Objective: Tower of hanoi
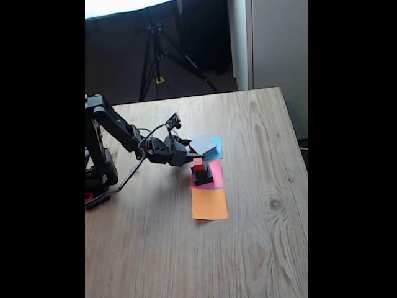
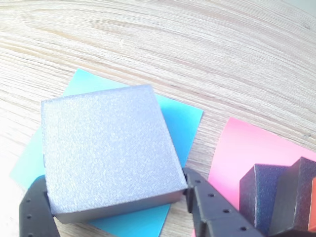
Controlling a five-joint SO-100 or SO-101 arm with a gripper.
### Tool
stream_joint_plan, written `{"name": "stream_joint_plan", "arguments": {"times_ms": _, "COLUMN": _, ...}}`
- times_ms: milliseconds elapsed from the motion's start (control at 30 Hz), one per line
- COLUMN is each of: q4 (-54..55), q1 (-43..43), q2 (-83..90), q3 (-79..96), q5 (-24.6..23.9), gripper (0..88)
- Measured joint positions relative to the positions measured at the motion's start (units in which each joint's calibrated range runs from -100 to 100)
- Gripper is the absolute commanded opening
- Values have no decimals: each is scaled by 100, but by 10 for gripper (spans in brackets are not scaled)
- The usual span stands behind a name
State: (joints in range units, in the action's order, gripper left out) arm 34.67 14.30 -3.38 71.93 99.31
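grey slab in the claw, over the blue paper

the gripper point(image 2: 116, 205) has its two black fingers on either side of the grey slab point(image 2: 108, 150). one finger point(image 2: 37, 210) is at the slab's left bottom corner in the wrist view, and the other sits at its right bottom corner. the fingers are spread as wide as the slab and look like they are pressing on it. i cannot tell if the slab is lifted or resting on the blue paper point(image 2: 180, 121) under it.

in the fixed view the arm point(image 1: 115, 127) reaches across the wooden table point(image 1: 260, 236) to the slab. next to the blue paper is the pink paper point(image 1: 216, 172). on it stands the black slab point(image 1: 202, 179), then the small black cube point(image 1: 200, 169), and the tiny red cube point(image 1: 197, 161) on top. the orange paper point(image 1: 209, 203) has nothing on it.

what could go wrong: the fingers hold the slab only near one edge, so it could tip or slip out if the arm moves fast. the right finger is very close to the black stack, so a swing that way could knock the small blocks over. in this game a big block must not go on a smaller one, so the grey slab should go to the orange paper, not onto the stack.
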Motion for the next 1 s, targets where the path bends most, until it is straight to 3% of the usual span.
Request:
{"name": "stream_joint_plan", "arguments": {"times_ms": 167, "q4": 24, "q1": 0, "q2": -68, "q3": -70, "q5": 0, "gripper": 262}}
{"name": "stream_joint_plan", "arguments": {"times_ms": 667, "q4": 88, "q1": 0, "q2": -94, "q3": -70, "q5": 0, "gripper": 466}}
{"name": "stream_joint_plan", "arguments": {"times_ms": 1000, "q4": -96, "q1": -21, "q2": -60, "q3": -478, "q5": 0, "gripper": 470}}
